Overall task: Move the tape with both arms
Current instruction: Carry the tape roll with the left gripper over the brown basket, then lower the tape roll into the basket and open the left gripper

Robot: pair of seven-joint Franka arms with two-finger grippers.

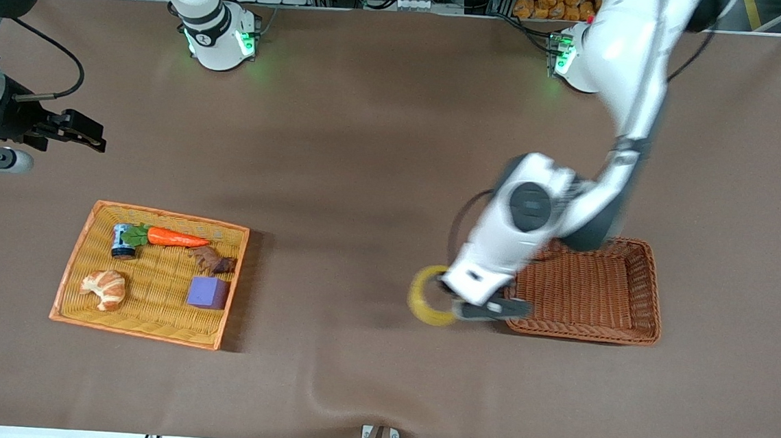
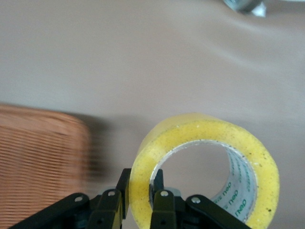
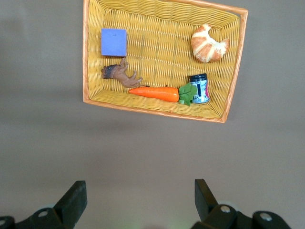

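Note:
The tape (image 1: 430, 295), a yellowish roll with a grey-white core, is held roughly flat in my left gripper (image 1: 456, 305). It hangs over the bare table beside the brown wicker basket (image 1: 630, 332), on the side toward the right arm's end. In the left wrist view the left gripper (image 2: 141, 179) is shut on the tape's (image 2: 190, 126) wall, one finger outside the ring and one inside. My right gripper (image 1: 87, 134) is open and empty, over the table at the right arm's end; the right wrist view shows the gripper (image 3: 138, 191) above bare table.
A yellow wicker basket (image 1: 149, 329) holds a carrot (image 1: 176, 238), a croissant (image 1: 104, 288), a purple block (image 1: 206, 292), a small can (image 1: 122, 241) and a brown toy animal (image 1: 212, 260). The brown basket (image 2: 43, 157) holds nothing.

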